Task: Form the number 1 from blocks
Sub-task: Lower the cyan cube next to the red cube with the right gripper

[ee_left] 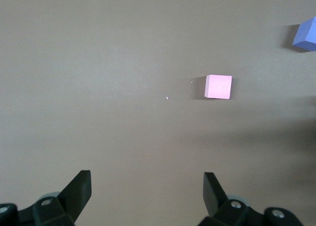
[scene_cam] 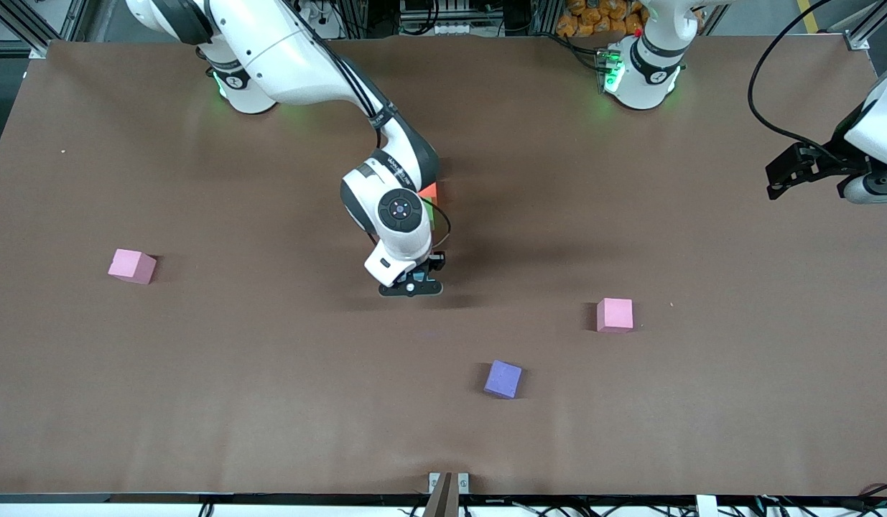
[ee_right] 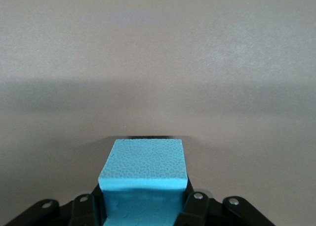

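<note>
My right gripper (scene_cam: 411, 289) hangs low over the middle of the table, shut on a light blue block (ee_right: 143, 169) that fills the space between its fingers (ee_right: 195, 206). That block is hidden under the hand in the front view. An orange block (scene_cam: 430, 190) and a sliver of a green block (scene_cam: 430, 212) show past the right arm's wrist, mostly covered by it. One pink block (scene_cam: 132, 266) lies toward the right arm's end. A second pink block (scene_cam: 615, 314) (ee_left: 218, 86) and a purple block (scene_cam: 503, 378) (ee_left: 306, 34) lie toward the left arm's end. My left gripper (scene_cam: 782, 178) (ee_left: 147, 186) waits open and holds nothing.
The brown table (scene_cam: 271, 402) reaches the front edge, where a small metal bracket (scene_cam: 448, 485) sits at the middle. Both arm bases (scene_cam: 641, 72) stand along the edge farthest from the front camera.
</note>
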`<action>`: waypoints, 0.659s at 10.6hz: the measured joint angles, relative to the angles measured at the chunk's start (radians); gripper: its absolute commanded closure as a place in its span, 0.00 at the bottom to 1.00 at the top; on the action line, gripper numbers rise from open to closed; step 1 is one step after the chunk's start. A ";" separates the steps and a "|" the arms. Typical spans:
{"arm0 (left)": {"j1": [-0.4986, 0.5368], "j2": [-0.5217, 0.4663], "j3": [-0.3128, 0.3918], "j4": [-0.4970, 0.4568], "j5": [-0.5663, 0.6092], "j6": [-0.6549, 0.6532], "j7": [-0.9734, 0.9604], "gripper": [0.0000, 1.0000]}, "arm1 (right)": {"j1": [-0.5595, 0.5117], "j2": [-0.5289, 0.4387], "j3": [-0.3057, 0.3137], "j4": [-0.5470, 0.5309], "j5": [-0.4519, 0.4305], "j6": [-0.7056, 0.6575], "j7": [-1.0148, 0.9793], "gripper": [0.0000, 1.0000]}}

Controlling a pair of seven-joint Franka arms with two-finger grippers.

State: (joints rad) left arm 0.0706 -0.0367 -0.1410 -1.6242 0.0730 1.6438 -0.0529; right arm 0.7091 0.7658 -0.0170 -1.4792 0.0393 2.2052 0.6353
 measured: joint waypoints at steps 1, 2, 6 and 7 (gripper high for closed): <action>0.002 0.000 0.000 0.000 0.000 -0.001 0.005 0.00 | 0.000 0.000 0.001 0.000 0.005 0.000 0.000 1.00; 0.002 0.000 -0.001 0.000 -0.012 -0.002 0.007 0.00 | 0.000 0.000 0.002 -0.001 0.009 0.000 -0.001 1.00; -0.001 0.000 -0.014 0.003 -0.059 -0.003 0.007 0.00 | 0.001 0.001 0.015 -0.012 0.015 0.000 -0.003 1.00; -0.001 0.000 -0.016 0.004 -0.060 -0.003 0.007 0.00 | 0.001 0.002 0.016 -0.014 0.015 0.000 -0.003 1.00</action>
State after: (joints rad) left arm 0.0694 -0.0369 -0.1566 -1.6199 0.0134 1.6408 -0.0458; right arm 0.7106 0.7675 -0.0011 -1.4929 0.0543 2.2051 0.6321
